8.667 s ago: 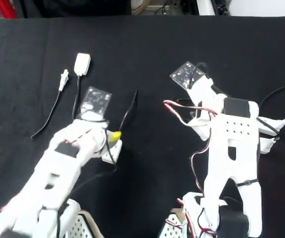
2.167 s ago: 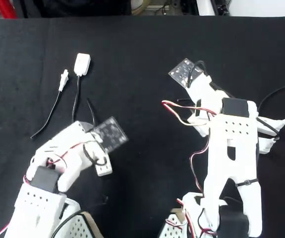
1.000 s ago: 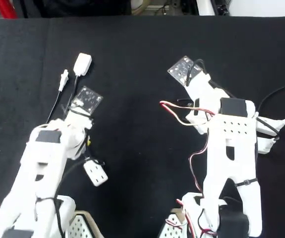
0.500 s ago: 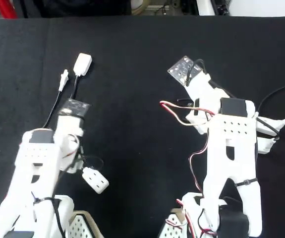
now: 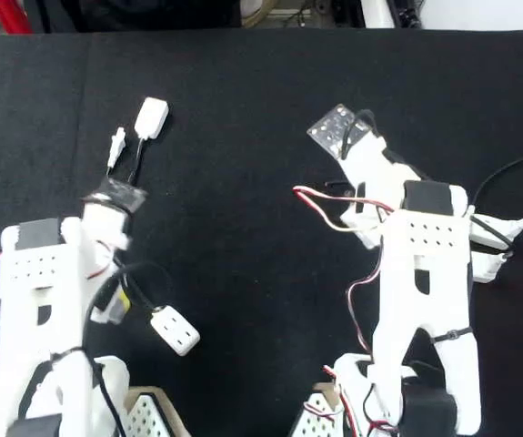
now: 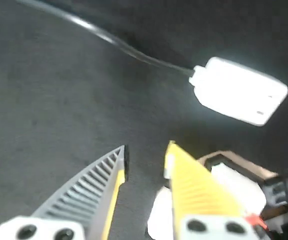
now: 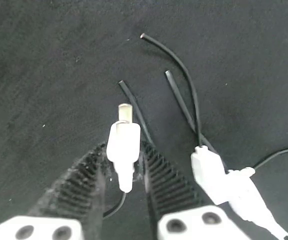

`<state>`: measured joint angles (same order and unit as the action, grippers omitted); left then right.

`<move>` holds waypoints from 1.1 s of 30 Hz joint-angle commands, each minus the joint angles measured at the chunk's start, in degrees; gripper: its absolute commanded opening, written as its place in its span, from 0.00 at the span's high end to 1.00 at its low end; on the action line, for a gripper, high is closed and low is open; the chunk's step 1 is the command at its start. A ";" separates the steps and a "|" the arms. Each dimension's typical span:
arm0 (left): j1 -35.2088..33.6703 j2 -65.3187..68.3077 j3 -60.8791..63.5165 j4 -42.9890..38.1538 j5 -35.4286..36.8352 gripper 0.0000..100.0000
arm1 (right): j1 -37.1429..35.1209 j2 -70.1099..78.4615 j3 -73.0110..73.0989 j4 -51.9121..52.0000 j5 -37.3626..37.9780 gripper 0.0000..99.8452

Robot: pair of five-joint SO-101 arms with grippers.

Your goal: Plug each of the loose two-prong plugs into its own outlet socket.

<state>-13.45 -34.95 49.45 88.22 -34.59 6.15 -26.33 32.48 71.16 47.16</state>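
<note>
Swung back toward the lower left of the high view, the left arm [image 5: 38, 273] has quit the middle of the surface [image 5: 261, 82], where it was bent over the socket [image 5: 175, 330] some seconds ago. The socket now lies free at lower left of centre, lower than it was, slots up, its black cord looping up under the arm. The right arm [image 5: 425, 264] has hardly stirred at right. At upper left lie a thin plug [image 5: 116, 146] and, just beside it, a blocky white outlet socket, both trailing black cords down toward the left arm. The plug isn't seated in anything, so I judge the task far from done. In the left wrist view the left fingers [image 6: 101, 177], one grey and one yellow, stand apart with nothing between them, tips over bare surface. The socket [image 6: 239, 97] lies beyond them at upper right, a flat white block with its cord running off to upper left, probably set down there so a plug can be brought to it. In the right wrist view the right fingers [image 7: 169, 180] are clamped on a small white plug [image 7: 123, 145], held lengthwise, what looks like its prong end pointing out past the tips, ready for pushing in. A white connector [image 7: 209, 172] lies at lower right, with cut black cord ends [image 7: 179, 65] fanning above it.
</note>
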 commanded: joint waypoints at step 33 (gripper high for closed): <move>38.02 23.12 -8.84 -16.62 21.01 0.97 | -1.23 0.13 0.48 -2.55 -0.18 0.99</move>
<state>22.15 -11.74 45.93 70.11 -16.84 5.45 -26.33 33.36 69.58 47.16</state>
